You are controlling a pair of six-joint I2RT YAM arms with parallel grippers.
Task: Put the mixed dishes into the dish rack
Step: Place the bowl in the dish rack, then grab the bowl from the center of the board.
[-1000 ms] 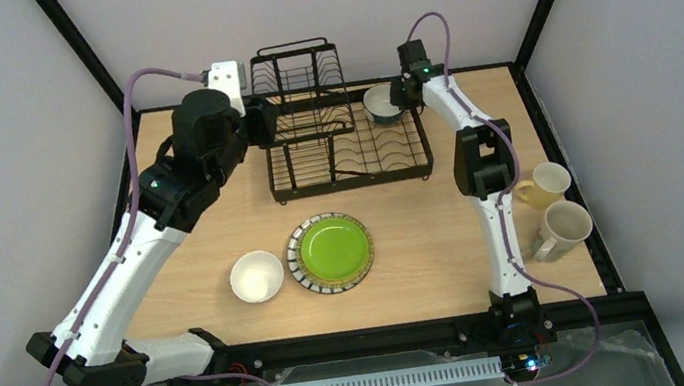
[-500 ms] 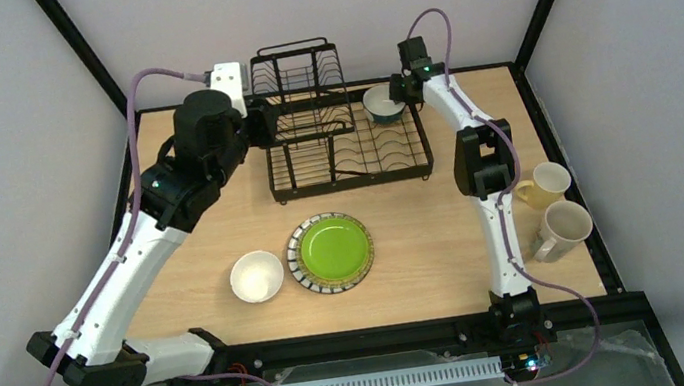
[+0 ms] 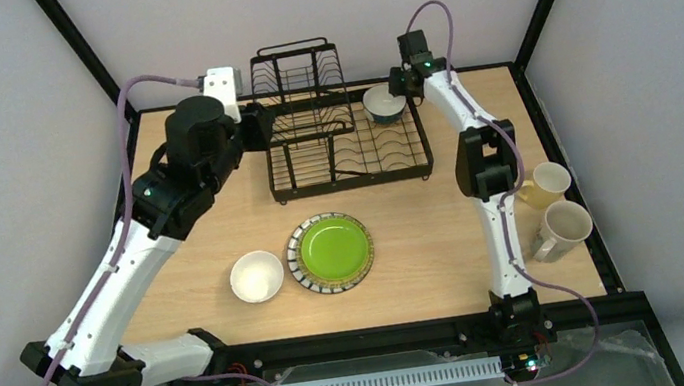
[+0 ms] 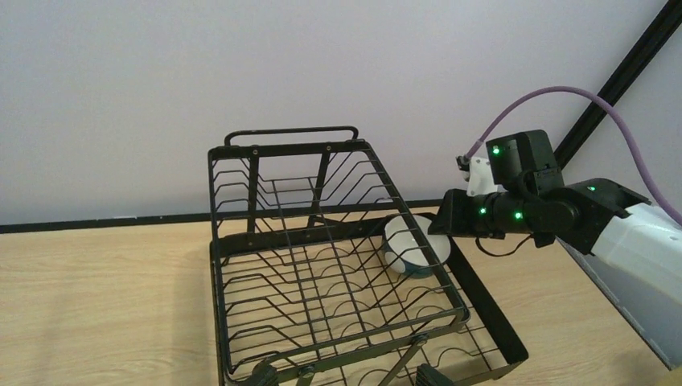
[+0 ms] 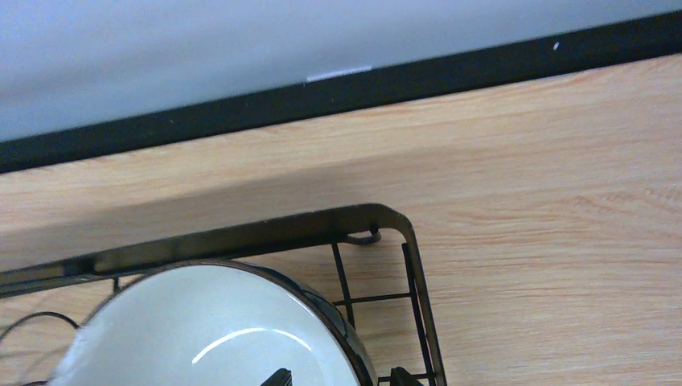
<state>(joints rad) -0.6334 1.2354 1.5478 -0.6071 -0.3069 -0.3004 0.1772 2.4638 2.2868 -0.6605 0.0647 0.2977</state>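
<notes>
Currently: blue-outside, white-inside bowl in black wire dish rack; right fingers parted astride its rim; left fingers spread open at rack's near edge.

The left arm shifts slightly leftward, its elbow and wrist drawing a little away from the dish rack. The right arm lifts its wrist slightly higher over the blue-outside bowl.
</notes>
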